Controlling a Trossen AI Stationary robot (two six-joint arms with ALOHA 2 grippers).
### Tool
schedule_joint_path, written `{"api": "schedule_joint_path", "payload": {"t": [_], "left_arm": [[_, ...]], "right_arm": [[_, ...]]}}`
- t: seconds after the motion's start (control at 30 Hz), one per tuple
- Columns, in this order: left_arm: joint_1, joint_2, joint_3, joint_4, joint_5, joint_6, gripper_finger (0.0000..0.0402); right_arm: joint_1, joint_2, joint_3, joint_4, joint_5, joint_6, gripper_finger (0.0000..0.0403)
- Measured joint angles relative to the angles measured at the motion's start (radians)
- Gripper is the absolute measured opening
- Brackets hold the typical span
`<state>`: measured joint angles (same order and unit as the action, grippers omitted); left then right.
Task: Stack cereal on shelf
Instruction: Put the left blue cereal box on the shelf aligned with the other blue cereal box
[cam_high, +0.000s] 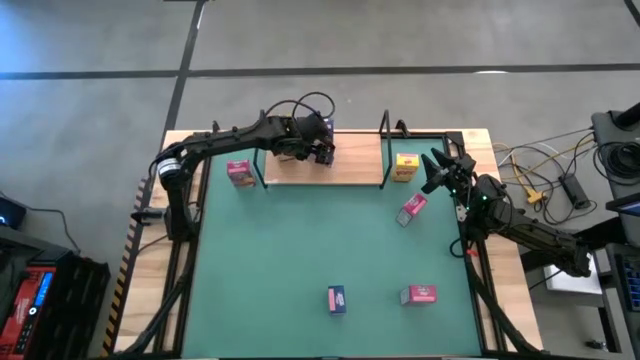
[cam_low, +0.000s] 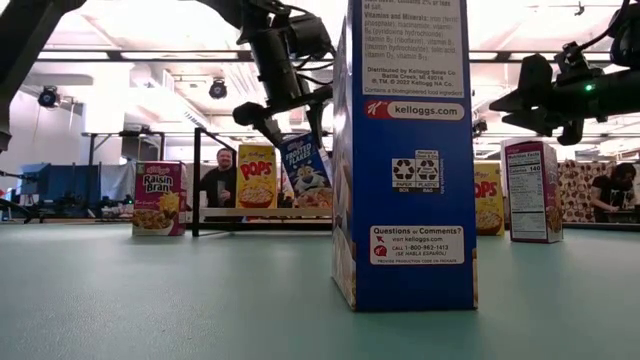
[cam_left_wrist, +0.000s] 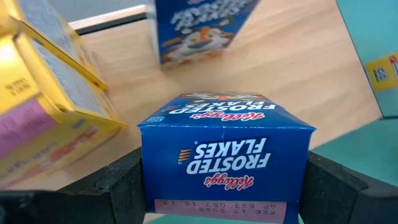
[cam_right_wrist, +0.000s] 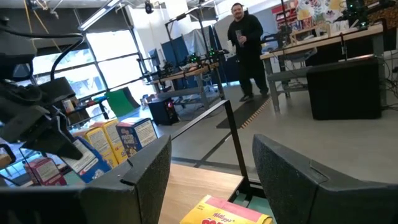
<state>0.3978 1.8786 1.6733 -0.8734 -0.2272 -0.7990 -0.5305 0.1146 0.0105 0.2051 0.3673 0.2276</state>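
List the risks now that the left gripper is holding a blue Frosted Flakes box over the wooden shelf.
1. The left gripper holds the blue Frosted Flakes cardboard box close to a yellow box and another blue box on the light wood shelf board; lowering it may knock one over.
2. The right gripper hovers open above a yellow box near the shelf's black wire upright; it may clip the wire.

Left gripper (cam_high: 322, 152) fingers clamped, arm reaching forward, right gripper (cam_high: 437, 170) fingers parted, raised

High view: straight down, whole green mat (cam_high: 330, 240). Low view: mat level, facing shelf (cam_low: 262, 212). Wrist views: close, forward; both see shelf.
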Motion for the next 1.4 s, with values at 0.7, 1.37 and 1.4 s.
{"api": "schedule_joint_path", "payload": {"t": [0.7, 1.37, 1.4], "left_arm": [[0.031, 0.0, 0.001, 0.039, 0.0, 0.027, 0.0298], [0.046, 0.036, 0.015, 0.059, 0.001, 0.01, 0.0302], [0.046, 0.038, 0.024, 0.045, 0.0, 0.007, 0.0305]], "right_arm": [[0.0, 0.0, 0.0, 0.0, 0.0, 0.0, 0.0215], [0.0, 0.0, 0.0, 0.0, 0.0, 0.0, 0.0215], [0.0, 0.0, 0.0, 0.0, 0.0, 0.0, 0.0215]]}}
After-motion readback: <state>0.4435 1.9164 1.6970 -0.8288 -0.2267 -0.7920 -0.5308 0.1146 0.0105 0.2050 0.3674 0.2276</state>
